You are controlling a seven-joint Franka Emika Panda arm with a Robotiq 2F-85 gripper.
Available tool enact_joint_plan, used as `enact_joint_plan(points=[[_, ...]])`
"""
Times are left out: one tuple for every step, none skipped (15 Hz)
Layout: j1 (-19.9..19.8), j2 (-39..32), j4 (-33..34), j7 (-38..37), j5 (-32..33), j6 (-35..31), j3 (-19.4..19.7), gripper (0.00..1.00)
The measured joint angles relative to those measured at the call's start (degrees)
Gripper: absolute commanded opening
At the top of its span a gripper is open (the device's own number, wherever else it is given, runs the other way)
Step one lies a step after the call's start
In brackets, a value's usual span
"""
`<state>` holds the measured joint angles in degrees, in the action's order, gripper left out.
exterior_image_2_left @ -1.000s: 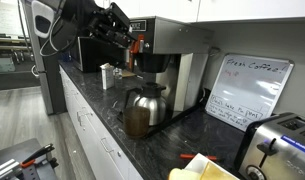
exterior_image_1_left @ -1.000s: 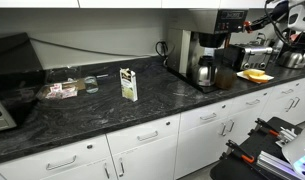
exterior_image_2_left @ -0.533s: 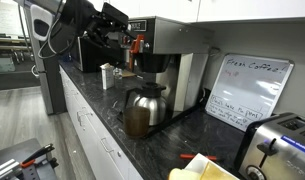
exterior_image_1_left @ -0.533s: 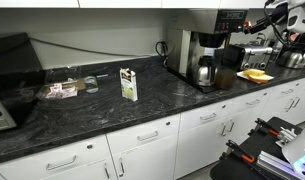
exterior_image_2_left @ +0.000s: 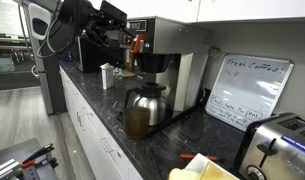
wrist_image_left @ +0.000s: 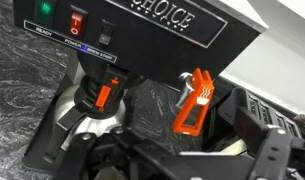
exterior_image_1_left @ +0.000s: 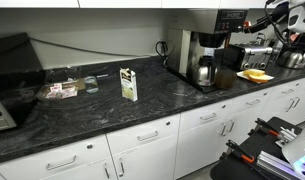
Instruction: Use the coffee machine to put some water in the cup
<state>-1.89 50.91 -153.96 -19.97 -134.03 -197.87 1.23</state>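
Note:
The black and steel coffee machine (exterior_image_2_left: 162, 65) (exterior_image_1_left: 207, 45) stands on the dark counter. A steel carafe (exterior_image_2_left: 147, 105) sits on its plate, and the brown cup (exterior_image_2_left: 136, 122) (exterior_image_1_left: 226, 80) stands beside the carafe. In the wrist view I face the machine's front panel (wrist_image_left: 142, 30), with the orange tap lever (wrist_image_left: 192, 100) (exterior_image_2_left: 139, 44) right ahead. My gripper (wrist_image_left: 187, 150) (exterior_image_2_left: 125, 33) is open just short of the lever, one dark finger (wrist_image_left: 264, 150) to the lever's right, and nothing is held. The wrist view does not show the cup clearly.
A small carton (exterior_image_1_left: 128, 84) and a glass jar (exterior_image_1_left: 89, 84) stand further along the counter (exterior_image_1_left: 52, 120). A whiteboard (exterior_image_2_left: 247, 92) leans on the wall, with a toaster (exterior_image_2_left: 277, 148) in front of it. Wall cabinets hang just above the machine.
The jaws have opened and let go of the orange lever. The gripper has drawn back slightly from the machine.

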Motion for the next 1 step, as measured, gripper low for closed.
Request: enact_joint_plan(points=[[0.0, 0.0, -0.01, 0.0, 0.0, 0.0, 0.0, 1.0]])
